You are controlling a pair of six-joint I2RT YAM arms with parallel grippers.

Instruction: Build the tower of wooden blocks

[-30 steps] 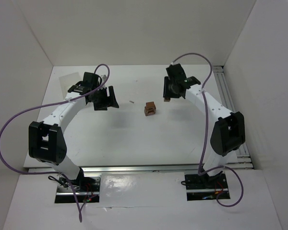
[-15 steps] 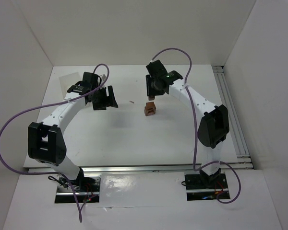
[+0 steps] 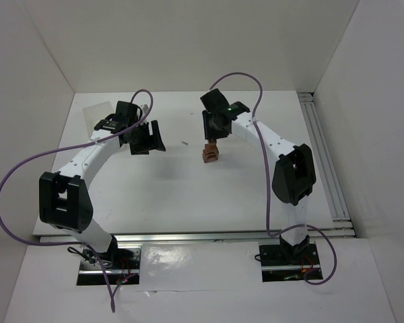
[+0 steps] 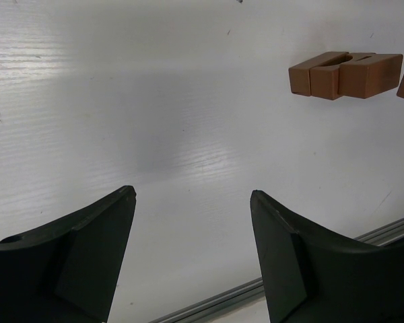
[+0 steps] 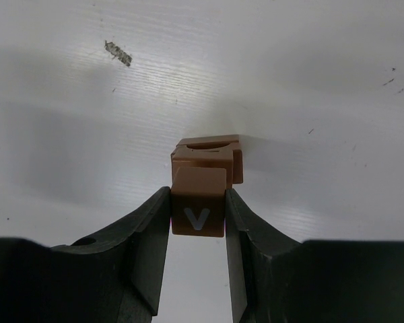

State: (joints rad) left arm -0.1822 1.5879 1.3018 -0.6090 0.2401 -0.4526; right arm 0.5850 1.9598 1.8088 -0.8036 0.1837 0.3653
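Only the right arm (image 3: 268, 138) has moved, swinging from right of centre to mid-frame. Left of centre, the left gripper (image 3: 148, 138) hovers over the worktop (image 3: 168, 188), fingers wide. At centre, the right gripper (image 3: 211, 136), fingers clamped on a V-marked block (image 5: 198, 212), hangs just above the tower (image 3: 210, 155).

A white table (image 3: 188, 202) stood boxed in by plain white panels: a back wall (image 3: 188, 40), a left wall (image 3: 20, 101) and a right wall (image 3: 377, 101). A near rail (image 3: 209, 235) of metal ran along the table's near edge, a side rail (image 3: 321, 134) along its right edge. Even light left soft grey shadows on the table and glare on a glossy strip (image 3: 188, 259) in front.
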